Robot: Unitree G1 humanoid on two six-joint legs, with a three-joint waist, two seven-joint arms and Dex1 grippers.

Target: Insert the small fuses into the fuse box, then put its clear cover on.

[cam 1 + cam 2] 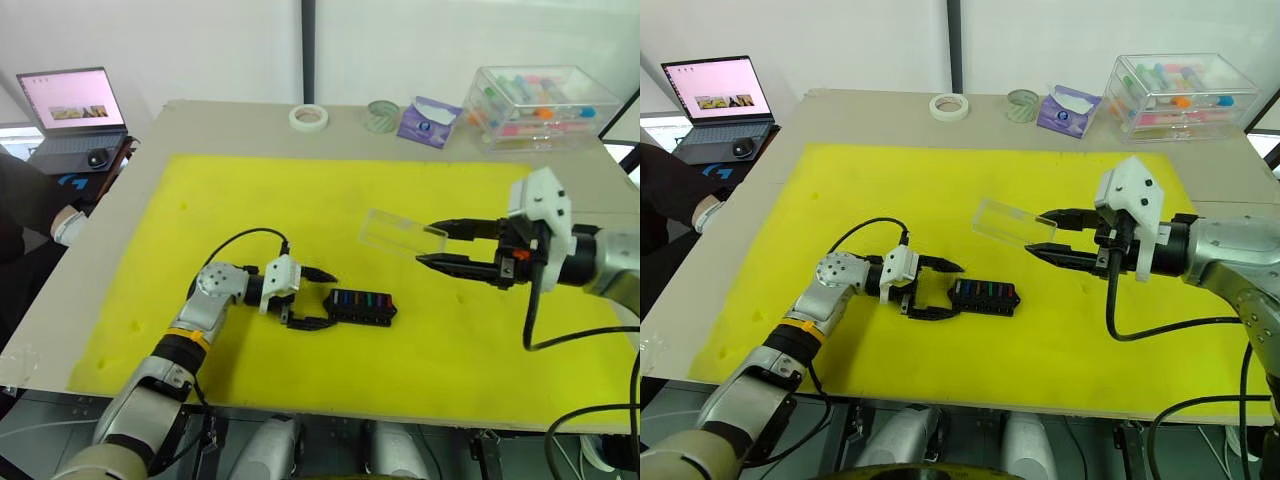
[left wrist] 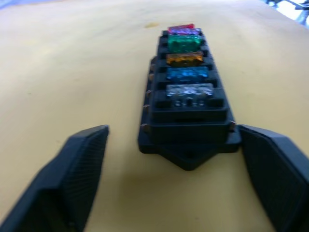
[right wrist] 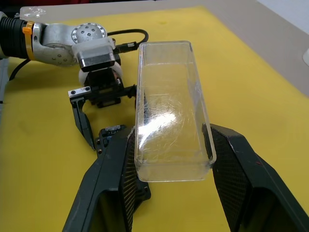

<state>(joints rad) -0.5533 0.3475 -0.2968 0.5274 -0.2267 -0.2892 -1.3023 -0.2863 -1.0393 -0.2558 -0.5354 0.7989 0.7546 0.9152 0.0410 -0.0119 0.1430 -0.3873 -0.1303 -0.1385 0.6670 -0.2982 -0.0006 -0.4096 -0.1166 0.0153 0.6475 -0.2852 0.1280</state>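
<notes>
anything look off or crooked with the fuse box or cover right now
Nothing stands out. The fuse box lies flat on the yellow mat with its coloured fuses seated in a straight row. The left gripper sits open around its end. The right gripper holds the clear cover above the mat, scuffed but intact.

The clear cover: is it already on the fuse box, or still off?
Off. The right end effector holds the clear cover in the air, apart from the fuse box, whose coloured fuses are uncovered.
</notes>
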